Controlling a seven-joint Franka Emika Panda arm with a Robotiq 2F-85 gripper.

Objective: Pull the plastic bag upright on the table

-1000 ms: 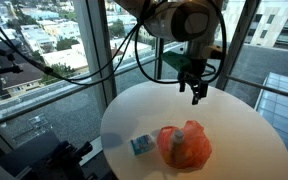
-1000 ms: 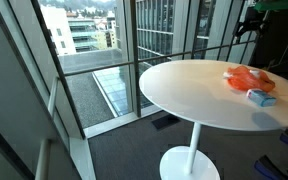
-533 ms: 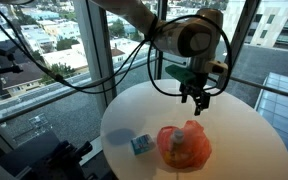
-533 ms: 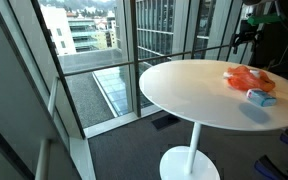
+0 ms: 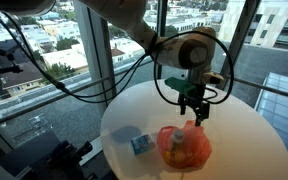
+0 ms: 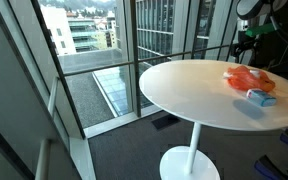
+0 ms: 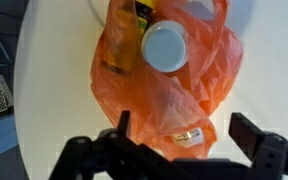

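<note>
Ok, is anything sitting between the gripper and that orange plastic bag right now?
Nothing visible. The gripper hangs above the plastic bag with its fingers spread, and the wrist view shows only open air over the bag. The blue packet lies off to one side on the table.

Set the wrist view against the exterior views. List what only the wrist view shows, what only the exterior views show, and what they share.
Only the wrist view: the bag's contents made out plainly, a round white lid and a yellow-brown container, plus a printed label on the bag.
Only the exterior views: the small blue packet beside the bag, the table's pedestal, the windows and the buildings outside.
Shared: the orange bag lying on the white table, with the open pincer over it.
</note>
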